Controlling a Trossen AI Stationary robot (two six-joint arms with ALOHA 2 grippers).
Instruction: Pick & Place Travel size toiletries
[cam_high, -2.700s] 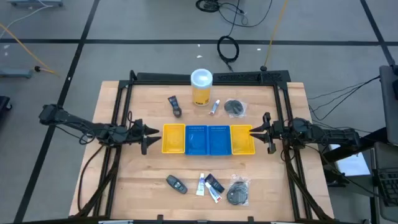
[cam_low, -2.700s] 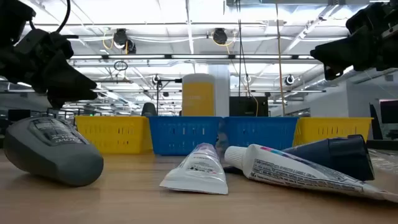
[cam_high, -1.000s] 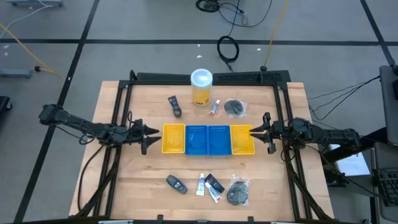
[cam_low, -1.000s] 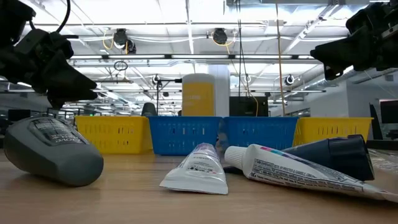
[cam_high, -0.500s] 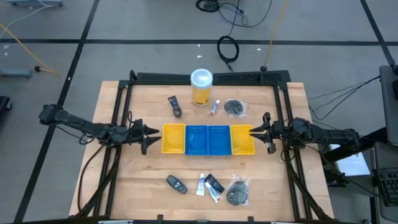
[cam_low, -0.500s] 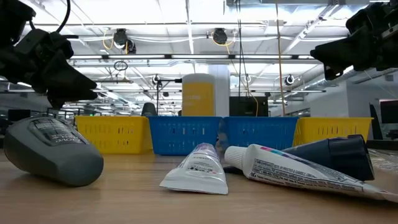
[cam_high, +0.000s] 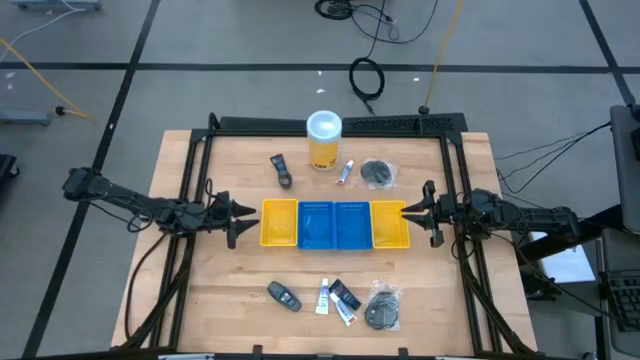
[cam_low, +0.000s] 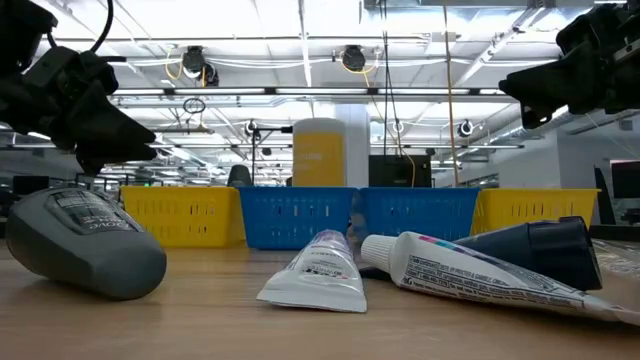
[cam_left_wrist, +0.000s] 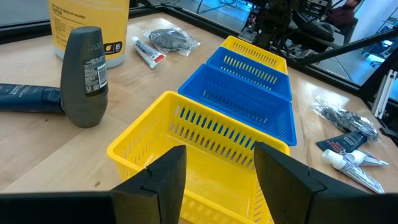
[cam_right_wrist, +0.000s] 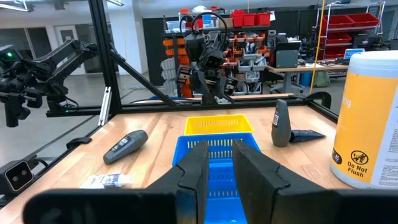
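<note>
Both arms hover still at the ends of the tray row. My left gripper (cam_high: 232, 215) is open beside the left yellow tray (cam_high: 280, 222), and its fingers frame that tray (cam_left_wrist: 186, 149) in the left wrist view. My right gripper (cam_high: 425, 211) is open beside the right yellow tray (cam_high: 390, 224). On the near side lie a grey oval piece (cam_high: 283, 296), two white tubes (cam_high: 323, 296), a dark tube (cam_high: 345, 293) and a wrapped black disc (cam_high: 382, 308). On the far side are a grey stick standing upright (cam_left_wrist: 84, 74), a dark tube (cam_left_wrist: 28, 99), a white tube (cam_high: 345, 172) and a wrapped disc (cam_high: 377, 173).
Two blue trays (cam_high: 334, 224) sit between the yellow ones in a row across the table's middle. A tall yellow canister with a white lid (cam_high: 324, 140) stands behind them at the far side. A dark frame rail (cam_high: 340, 124) runs along the table's edges.
</note>
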